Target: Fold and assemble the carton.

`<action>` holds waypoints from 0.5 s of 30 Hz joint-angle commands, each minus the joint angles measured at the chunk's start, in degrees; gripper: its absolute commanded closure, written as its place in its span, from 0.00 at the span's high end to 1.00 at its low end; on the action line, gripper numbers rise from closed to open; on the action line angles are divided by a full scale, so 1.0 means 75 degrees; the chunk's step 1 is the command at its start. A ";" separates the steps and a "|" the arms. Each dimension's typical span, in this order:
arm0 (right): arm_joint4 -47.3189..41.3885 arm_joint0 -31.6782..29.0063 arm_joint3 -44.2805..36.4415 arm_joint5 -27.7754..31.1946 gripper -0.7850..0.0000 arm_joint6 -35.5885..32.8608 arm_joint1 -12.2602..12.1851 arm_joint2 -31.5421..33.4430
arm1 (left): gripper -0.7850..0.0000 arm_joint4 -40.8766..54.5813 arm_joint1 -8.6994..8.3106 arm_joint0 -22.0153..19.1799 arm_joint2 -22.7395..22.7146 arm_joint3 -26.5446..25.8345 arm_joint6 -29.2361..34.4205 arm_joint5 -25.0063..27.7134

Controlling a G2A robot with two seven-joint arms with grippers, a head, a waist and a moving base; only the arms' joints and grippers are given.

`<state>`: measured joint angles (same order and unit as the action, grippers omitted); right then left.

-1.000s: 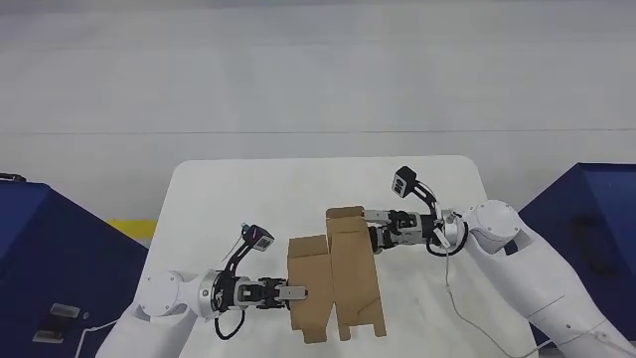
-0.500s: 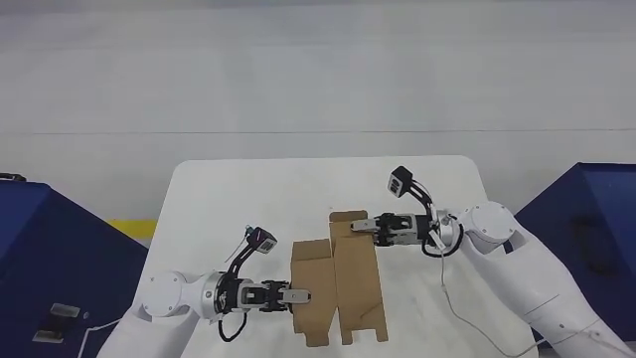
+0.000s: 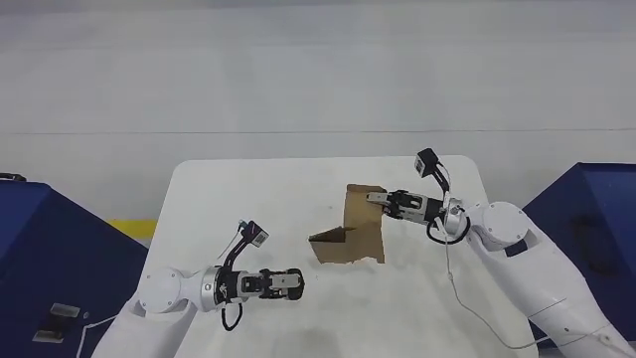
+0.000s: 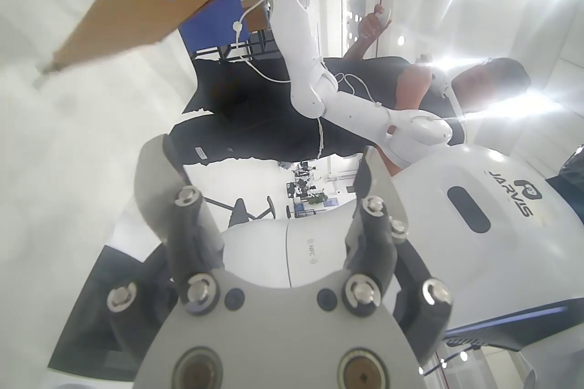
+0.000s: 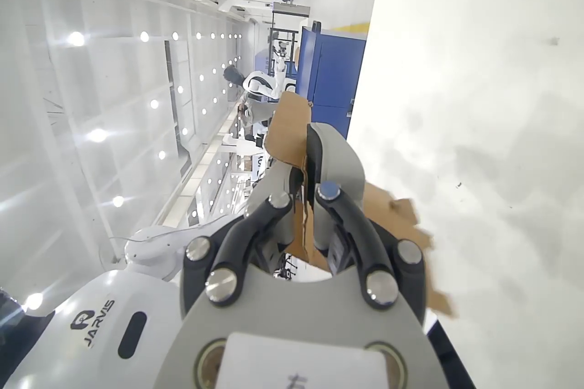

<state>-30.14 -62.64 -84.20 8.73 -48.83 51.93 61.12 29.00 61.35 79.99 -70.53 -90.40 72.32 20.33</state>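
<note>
Hidden: the far side and the inside of the carton are out of sight from above. In the right wrist view most of its body is cut off behind the fingers, so only a flap and a ragged torn-looking edge show. I cannot tell whether its lowest edge rests on the table or hangs just clear of it.

Right pincer: the right pincer is clamped on a thin flap at the carton's top edge, with one finger on each face of the board. The rest of the carton hangs beyond and below its tips.

Left pincer: the left pincer has its fingers spread apart with nothing between them. The carton lies ahead of its tips and off to one side, well apart from them.

Top view adds: the carton stands between the two pincers, touching the right one. The left one is well above the table.

Left wrist view adds: the carton's underside, a broad slanting panel ending in a narrow corner near the tabletop.

Carton: plain brown cardboard, flat creased panels, half opened. One panel is upright and a shorter one slopes away toward the left pincer.

Table: white, smooth, rounded corners, with faint grey smudges.

Fingers: grey metal plates on black links, with round screw heads.
</note>
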 commanded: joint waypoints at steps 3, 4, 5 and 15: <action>0.0850 -0.0204 -0.0294 0.0281 0.00 0.0805 -0.0024 0.0166 | 1.00 -0.1323 -0.0050 0.0067 -0.0301 -0.0159 -0.1012 0.0417; 0.0880 -0.0296 -0.0405 0.0366 0.00 0.0838 -0.0033 0.0226 | 1.00 -0.1808 -0.0064 0.0200 -0.0425 -0.0256 -0.1538 0.0479; 0.0854 -0.0385 -0.0492 0.0433 0.00 0.0817 -0.0045 0.0302 | 1.00 -0.2304 -0.0078 0.0322 -0.0521 -0.0458 -0.1977 0.0545; 0.0954 -0.0941 -0.1072 0.0597 0.00 0.0826 -0.0090 0.0746 | 1.00 -0.8213 -0.0041 0.1314 -0.0016 -0.2515 -0.5509 0.0475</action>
<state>-23.04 -69.48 -91.99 13.14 -42.49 51.23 66.67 -26.38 60.94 89.42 -71.75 -108.78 34.01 23.90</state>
